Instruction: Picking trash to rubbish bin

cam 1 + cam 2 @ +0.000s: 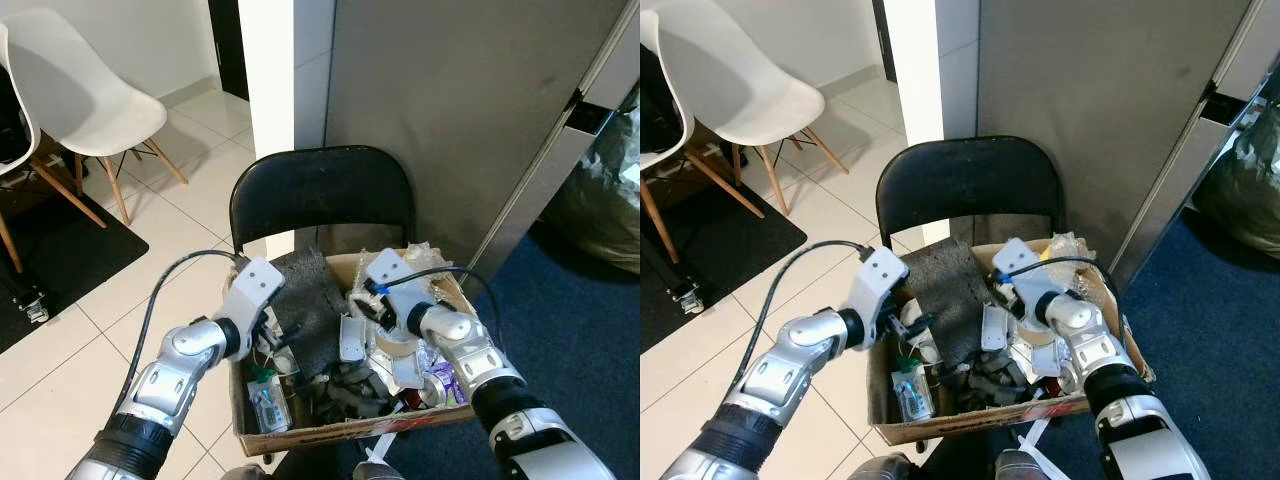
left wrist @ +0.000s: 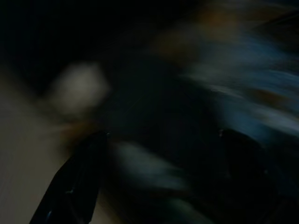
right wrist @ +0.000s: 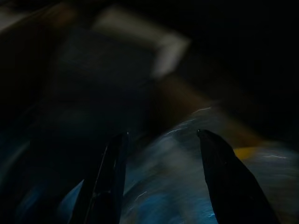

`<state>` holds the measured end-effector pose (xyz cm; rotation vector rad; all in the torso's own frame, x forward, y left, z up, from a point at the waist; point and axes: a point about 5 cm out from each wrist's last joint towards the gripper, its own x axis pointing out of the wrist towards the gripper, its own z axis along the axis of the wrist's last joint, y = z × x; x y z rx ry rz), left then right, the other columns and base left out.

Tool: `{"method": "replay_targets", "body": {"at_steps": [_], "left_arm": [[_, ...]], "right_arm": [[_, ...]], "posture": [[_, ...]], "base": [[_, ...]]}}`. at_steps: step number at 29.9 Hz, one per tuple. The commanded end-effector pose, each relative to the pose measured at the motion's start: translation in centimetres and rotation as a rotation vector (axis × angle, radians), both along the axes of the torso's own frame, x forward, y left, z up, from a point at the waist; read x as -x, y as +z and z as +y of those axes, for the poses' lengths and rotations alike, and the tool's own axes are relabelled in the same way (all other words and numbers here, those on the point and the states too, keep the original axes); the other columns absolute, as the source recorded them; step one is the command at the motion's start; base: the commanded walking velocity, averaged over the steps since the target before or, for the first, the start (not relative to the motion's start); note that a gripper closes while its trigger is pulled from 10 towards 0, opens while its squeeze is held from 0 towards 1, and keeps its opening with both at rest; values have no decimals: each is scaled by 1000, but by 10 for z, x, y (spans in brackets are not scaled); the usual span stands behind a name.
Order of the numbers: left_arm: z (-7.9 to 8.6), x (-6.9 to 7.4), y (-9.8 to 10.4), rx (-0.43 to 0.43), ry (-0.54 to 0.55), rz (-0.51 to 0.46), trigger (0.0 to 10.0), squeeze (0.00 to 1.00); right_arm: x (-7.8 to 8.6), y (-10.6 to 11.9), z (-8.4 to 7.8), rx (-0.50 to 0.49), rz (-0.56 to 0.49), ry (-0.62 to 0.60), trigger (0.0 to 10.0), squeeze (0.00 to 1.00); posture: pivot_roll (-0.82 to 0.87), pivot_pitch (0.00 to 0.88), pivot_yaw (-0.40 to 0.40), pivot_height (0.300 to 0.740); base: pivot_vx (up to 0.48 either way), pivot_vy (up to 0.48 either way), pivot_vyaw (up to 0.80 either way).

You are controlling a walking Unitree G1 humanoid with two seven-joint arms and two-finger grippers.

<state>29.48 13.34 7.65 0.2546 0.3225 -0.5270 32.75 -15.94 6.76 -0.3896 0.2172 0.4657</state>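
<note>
A cardboard box (image 1: 330,432) full of trash rests on a black folding chair (image 1: 320,190). Inside lie a dark grey felt piece (image 1: 310,300), a white packet (image 1: 350,340), a roll of tape (image 1: 395,345), foil wrappers and dark scraps. My left gripper (image 1: 275,335) reaches into the box's left side beside the felt. In the dark, blurred left wrist view its fingers (image 2: 70,186) stand apart. My right gripper (image 1: 365,300) is over the box's middle back, above the white packet. The right wrist view shows its fingers (image 3: 107,177) apart over blurred blue and brown trash, holding nothing.
A grey partition (image 1: 450,100) stands right behind the chair. A white chair (image 1: 80,90) and a black mat (image 1: 60,250) are on the tiled floor to the left. On the right is blue carpet (image 1: 570,330) with a full plastic bag (image 1: 605,190).
</note>
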Motion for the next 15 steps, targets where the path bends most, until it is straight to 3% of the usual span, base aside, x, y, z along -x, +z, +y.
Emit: {"method": "replay_targets", "body": {"at_steps": [1,2,4,5,7,11,13,15], "left_arm": [[18,-12,6,-37,186,-66,10000,0],[18,-12,6,-37,186,-66,10000,0],[49,-22,23,6,504,-234,10000,0],[49,-22,23,6,504,-234,10000,0],[63,-19,29,167,649,-218,10000,0],[64,-14,31,165,626,-242,10000,0],[54,-15,32,156,554,-246,10000,0],[49,-16,31,157,534,-237,10000,0]], "right_arm": [[-13,23,-7,-74,-146,-128,10000,0],[-13,23,-7,-74,-146,-128,10000,0],[-18,42,-16,-483,-211,-405,10000,0],[-18,42,-16,-483,-211,-405,10000,0],[-13,30,-28,-605,-134,-559,10000,0],[-5,16,-25,-524,-98,-546,10000,0],[1,9,-16,-451,-90,-503,10000,0],[1,9,-14,-439,-95,-499,10000,0]], "posture": [[-55,10,17,740],[-55,10,17,740],[-55,14,20,740],[-55,14,20,740],[-55,14,20,740],[-55,20,30,740],[-55,20,30,740],[-55,20,30,740]], "base": [[0,0,0],[0,0,0],[0,0,0],[0,0,0],[0,0,0],[0,0,0],[0,0,0],[0,0,0]]}}
